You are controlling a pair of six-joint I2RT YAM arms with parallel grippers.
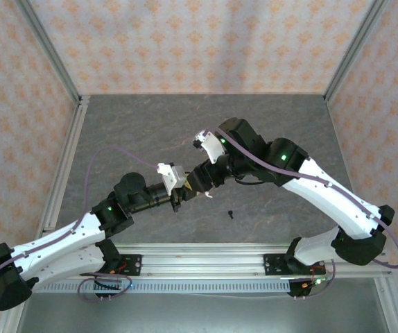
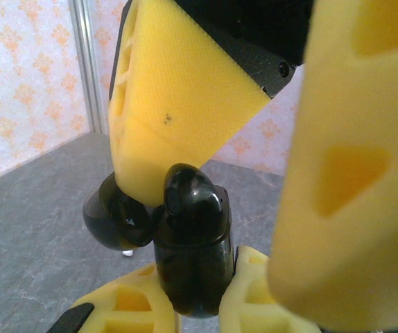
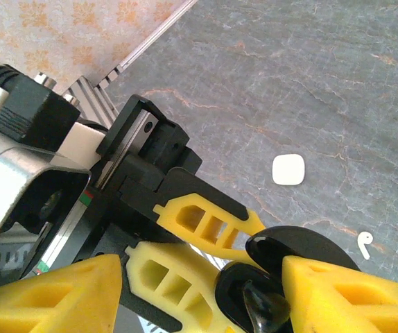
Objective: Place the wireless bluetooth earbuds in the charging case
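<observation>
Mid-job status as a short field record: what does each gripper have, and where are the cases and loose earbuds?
left gripper: shut on the black case, its lid open
right gripper: open, fingers either side of the case top
black earbud: at the case mouth; seating unclear
second black earbud: loose on the table
white case: lying on the table
white earbud: loose on the table, apart from the white case
</observation>
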